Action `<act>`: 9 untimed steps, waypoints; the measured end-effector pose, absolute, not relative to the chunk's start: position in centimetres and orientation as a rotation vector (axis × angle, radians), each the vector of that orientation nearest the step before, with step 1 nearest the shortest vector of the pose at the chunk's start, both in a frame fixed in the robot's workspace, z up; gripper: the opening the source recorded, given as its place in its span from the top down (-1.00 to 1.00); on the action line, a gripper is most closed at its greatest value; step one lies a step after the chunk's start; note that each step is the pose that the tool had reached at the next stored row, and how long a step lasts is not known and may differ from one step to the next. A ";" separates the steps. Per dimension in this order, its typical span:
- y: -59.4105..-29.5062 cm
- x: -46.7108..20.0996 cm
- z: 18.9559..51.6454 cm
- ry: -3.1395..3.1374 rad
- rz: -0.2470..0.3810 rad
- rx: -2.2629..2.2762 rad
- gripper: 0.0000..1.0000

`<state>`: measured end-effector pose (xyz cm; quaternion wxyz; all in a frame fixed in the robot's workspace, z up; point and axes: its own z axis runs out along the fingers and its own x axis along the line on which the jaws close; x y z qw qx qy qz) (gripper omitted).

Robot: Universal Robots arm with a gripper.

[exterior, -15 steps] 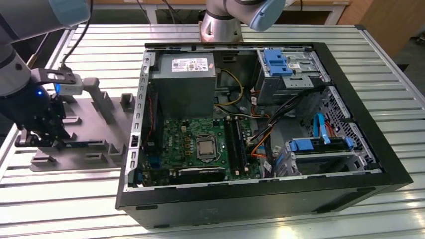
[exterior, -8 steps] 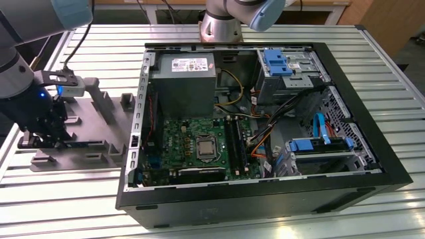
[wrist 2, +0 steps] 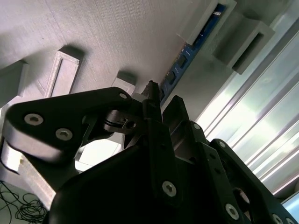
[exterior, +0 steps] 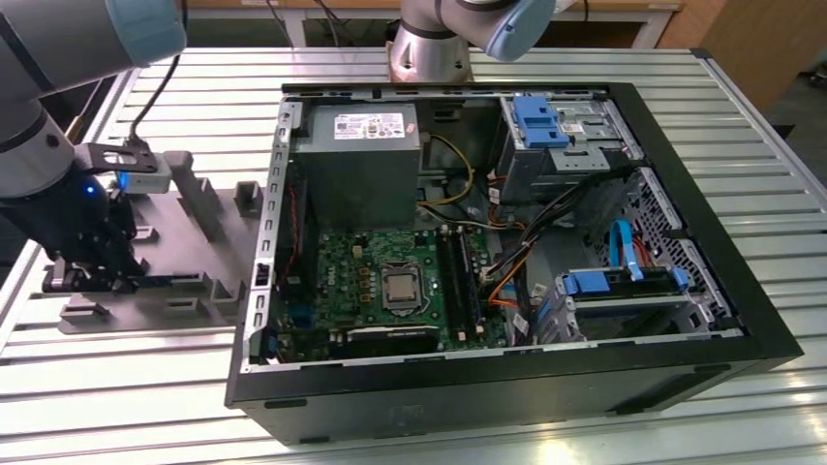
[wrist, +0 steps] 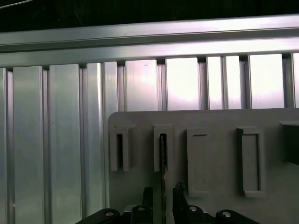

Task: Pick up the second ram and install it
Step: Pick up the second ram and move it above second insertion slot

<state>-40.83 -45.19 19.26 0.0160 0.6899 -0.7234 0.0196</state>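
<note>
The claw is down at the grey holder plate with its two black fingers parted. They straddle the second ram, which stands on its thin edge between them. In the first wrist view a narrow gap shows on each side of the stick, so the claw is released and not gripping the stick. In the second wrist view the claw sits over the near end of the second ram. Its blue board with dark chips runs away from the fingertips into a raised slotted block of the holder plate. In the first wrist view the far end of the stick sits in one of a row of upright slotted blocks on the plate. In the exterior view the claw hangs low over the holder plate at the exterior view's left, below the grey and blue arm. The plate lies on the slatted metal worktop, just beside the open computer case. Inside the case lies the green motherboard with its long black slots, well apart from the claw and the stick.
</note>
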 end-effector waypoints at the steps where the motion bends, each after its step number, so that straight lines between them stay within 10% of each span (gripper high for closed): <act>1: -45.2 -40.8 19.2 -2.249 0.061 2.146 0.39; 9: -45.2 -40.8 18.8 -2.248 0.061 2.147 0.39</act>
